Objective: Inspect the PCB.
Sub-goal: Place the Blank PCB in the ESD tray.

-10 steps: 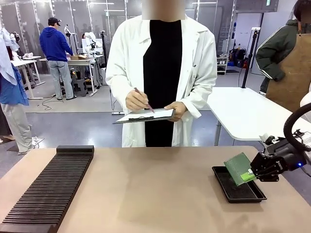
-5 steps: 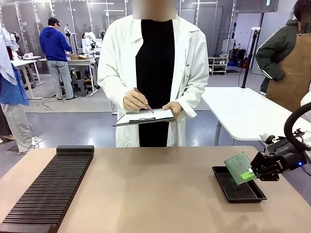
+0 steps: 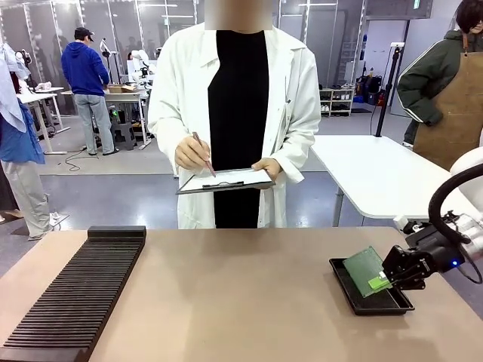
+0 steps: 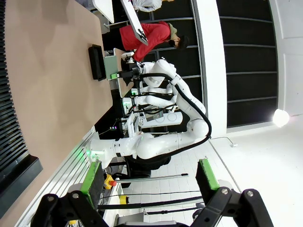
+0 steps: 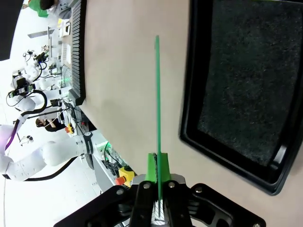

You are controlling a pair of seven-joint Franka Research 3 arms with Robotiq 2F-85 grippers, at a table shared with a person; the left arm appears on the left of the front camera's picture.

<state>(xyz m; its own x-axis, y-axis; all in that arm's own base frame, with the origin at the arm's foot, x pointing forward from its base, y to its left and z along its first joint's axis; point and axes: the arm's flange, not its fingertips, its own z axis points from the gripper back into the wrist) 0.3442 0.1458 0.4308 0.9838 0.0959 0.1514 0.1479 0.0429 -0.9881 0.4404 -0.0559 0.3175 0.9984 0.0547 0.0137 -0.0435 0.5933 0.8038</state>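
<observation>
Black tray (image 3: pixel 370 300): shallow, rectangular, lying flat on the tan table (image 3: pixel 241 302) near its right edge; the right wrist view shows a dark, finely textured floor inside a raised glossy rim (image 5: pixel 236 85)
Tray contents: no loose item visible on the floor of the tray; one corner of the PCB hangs over its near-right part in the front view, whether it touches the tray cannot be told
PCB (image 3: pixel 365 267): thin green board, held tilted above the right half of the tray, its face turned toward the front camera; in the right wrist view it appears edge-on as a thin green line (image 5: pixel 157 104) running up from the fingers, beside the tray rim
Right gripper (image 3: pixel 386 280): fingers closed narrow on the lower edge of the PCB, green pads (image 5: pixel 151 168) pressed to both faces of the board
Left gripper (image 4: pixel 149 177): fingers spread wide with nothing between them, green pads (image 4: pixel 91 176) well apart, held off the table
Slotted rack (image 3: pixel 72 298): long black ribbed holder on the left side of the table, running from the near-left corner toward the far side; no board visible in its slots
Person (image 3: pixel 238 113): stands at the far side in a white coat, one hand supporting a clipboard (image 3: pixel 225 181) with white paper, the other holding a pen on it
</observation>
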